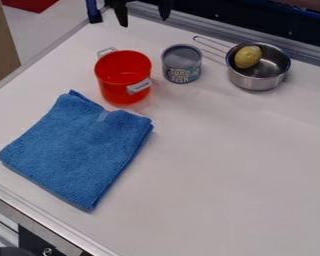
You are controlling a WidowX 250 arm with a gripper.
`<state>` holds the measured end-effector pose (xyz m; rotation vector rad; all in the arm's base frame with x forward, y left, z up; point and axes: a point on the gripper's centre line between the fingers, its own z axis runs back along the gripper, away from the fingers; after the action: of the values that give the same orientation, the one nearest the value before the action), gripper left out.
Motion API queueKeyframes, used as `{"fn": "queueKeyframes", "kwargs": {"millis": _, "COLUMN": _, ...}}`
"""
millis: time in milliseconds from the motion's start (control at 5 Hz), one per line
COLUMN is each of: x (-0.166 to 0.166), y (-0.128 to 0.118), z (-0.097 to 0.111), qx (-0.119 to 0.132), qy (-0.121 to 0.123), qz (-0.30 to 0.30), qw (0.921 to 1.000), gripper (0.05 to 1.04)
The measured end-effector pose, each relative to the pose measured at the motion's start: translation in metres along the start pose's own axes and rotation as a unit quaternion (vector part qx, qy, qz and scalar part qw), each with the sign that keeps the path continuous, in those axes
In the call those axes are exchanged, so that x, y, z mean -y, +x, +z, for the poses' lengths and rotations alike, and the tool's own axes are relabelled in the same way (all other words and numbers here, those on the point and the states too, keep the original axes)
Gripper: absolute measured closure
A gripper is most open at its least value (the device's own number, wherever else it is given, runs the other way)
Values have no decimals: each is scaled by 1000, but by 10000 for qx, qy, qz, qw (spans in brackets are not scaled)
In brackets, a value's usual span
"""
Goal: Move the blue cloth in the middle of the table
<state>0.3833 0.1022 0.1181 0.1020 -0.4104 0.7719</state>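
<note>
Tin can (pixel 182 57) | label (pixel 181 74) on side | two lines, pale lettering | reads "TUNA FISH"

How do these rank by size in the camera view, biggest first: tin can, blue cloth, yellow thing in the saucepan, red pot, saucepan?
1. Blue cloth, clearly the largest
2. Red pot and saucepan, too alike to rank
3. Tin can
4. Yellow thing, the smallest
</note>
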Motion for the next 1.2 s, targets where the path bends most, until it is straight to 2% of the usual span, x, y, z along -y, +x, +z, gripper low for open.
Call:
{"fn": "queueKeyframes", "kwargs": {"millis": 200, "x": -3, "y": -9, "z": -12, "qx": -191, "qy": 99, "qz": -37, "qw": 9998, "gripper": 84}}
{"fn": "queueKeyframes", "kwargs": {"millis": 400, "x": -14, "y": -23, "z": -12, "qx": -442, "qy": 39, "qz": -299, "qw": 9986, "gripper": 84}}
{"fn": "queueKeyframes", "kwargs": {"millis": 600, "x": -31, "y": -24, "z": 2, "qx": -448, "qy": -138, "qz": -570, "qw": 9973, "gripper": 84}}
{"fn": "queueKeyframes", "kwargs": {"millis": 800, "x": -50, "y": -33, "z": 8, "qx": -700, "qy": -184, "qz": -1023, "qw": 9921, "gripper": 84}}
{"fn": "queueKeyframes", "kwargs": {"millis": 1000, "x": -77, "y": -52, "z": 5, "qx": -965, "qy": -150, "qz": -1630, "qw": 9818, "gripper": 130}}
{"fn": "queueKeyframes", "kwargs": {"millis": 1200, "x": -100, "y": -66, "z": -1, "qx": -1153, "qy": -190, "qz": -2194, "qw": 9686, "gripper": 399}}
